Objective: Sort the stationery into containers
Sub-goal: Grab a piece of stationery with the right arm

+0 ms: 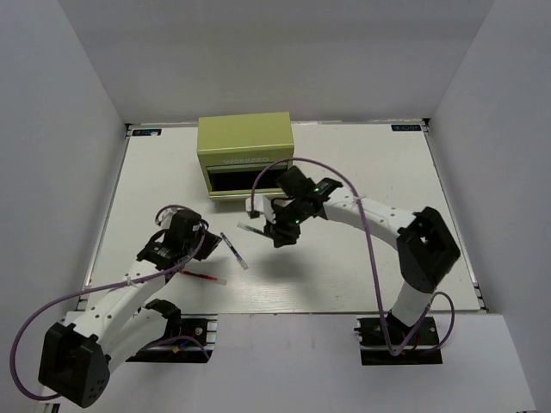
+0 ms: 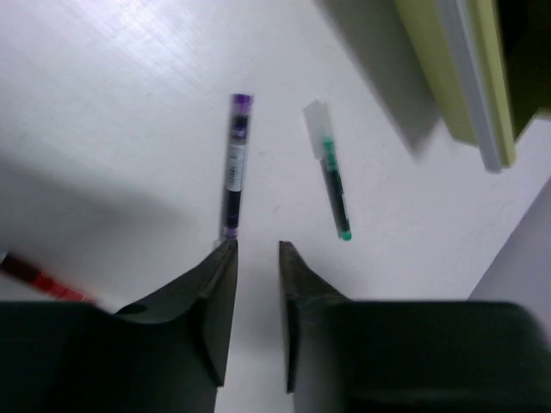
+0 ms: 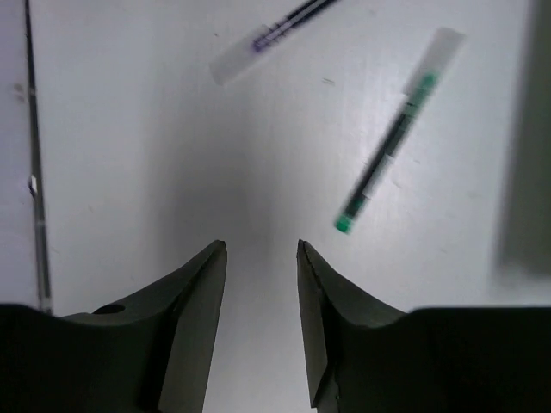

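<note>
left gripper (image 2: 256, 245): dark tapered jaws are pulled nearly together, nothing pinched
right gripper (image 3: 261, 243): jaws are held apart, empty
pens: slim purple pen (image 2: 235, 163), green pen (image 2: 331, 176) are laid flat near boxy olive chest (image 1: 245, 138)

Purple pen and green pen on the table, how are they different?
The purple pen has a purple end; the green pen has a green tip. In the left wrist view the purple pen runs straight up, the green pen slants. The green pen lies nearer the olive chest than the purple pen. Both are thin, dark-barrelled, flat on the white table.
</note>
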Robot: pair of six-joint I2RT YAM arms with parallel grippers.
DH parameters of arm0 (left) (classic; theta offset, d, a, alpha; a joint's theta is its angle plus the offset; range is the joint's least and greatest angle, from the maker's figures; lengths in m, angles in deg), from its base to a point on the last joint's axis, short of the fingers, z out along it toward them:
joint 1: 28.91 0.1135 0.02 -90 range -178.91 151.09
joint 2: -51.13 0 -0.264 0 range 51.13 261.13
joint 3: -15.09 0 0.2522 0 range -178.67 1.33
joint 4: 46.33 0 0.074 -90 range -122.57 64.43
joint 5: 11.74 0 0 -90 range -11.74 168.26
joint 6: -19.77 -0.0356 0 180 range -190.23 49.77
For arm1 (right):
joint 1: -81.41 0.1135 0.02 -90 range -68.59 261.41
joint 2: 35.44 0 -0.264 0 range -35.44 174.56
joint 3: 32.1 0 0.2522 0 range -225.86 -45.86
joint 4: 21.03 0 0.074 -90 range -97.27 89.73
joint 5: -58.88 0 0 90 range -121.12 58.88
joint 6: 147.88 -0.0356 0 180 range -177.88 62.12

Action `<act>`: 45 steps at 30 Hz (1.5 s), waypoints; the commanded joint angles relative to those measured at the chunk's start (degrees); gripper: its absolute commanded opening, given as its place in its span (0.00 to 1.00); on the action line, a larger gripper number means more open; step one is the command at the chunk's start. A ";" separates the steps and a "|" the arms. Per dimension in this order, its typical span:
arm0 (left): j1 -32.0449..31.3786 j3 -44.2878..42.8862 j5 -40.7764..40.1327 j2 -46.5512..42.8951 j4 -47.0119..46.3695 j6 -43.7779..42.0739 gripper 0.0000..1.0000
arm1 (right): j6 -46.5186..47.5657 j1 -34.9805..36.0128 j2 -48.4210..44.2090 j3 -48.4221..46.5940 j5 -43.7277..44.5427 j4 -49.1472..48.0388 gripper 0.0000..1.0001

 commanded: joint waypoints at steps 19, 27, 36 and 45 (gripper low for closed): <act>0.12 -6.60 -2.10 -16.59 39.40 2.81 0.87 | -15.34 7.92 15.84 -8.63 18.40 -12.44 0.55; 0.12 -5.54 -1.48 -19.14 43.62 5.09 0.87 | -14.54 7.39 18.30 -8.98 20.43 -13.14 0.54; 0.12 -5.02 0.10 -12.47 42.31 5.62 0.87 | -14.10 7.13 22.17 -10.65 20.51 -13.05 0.47; 0.12 -2.29 1.68 -7.38 37.65 6.77 0.87 | -14.01 6.78 22.96 -7.93 18.50 -12.26 0.23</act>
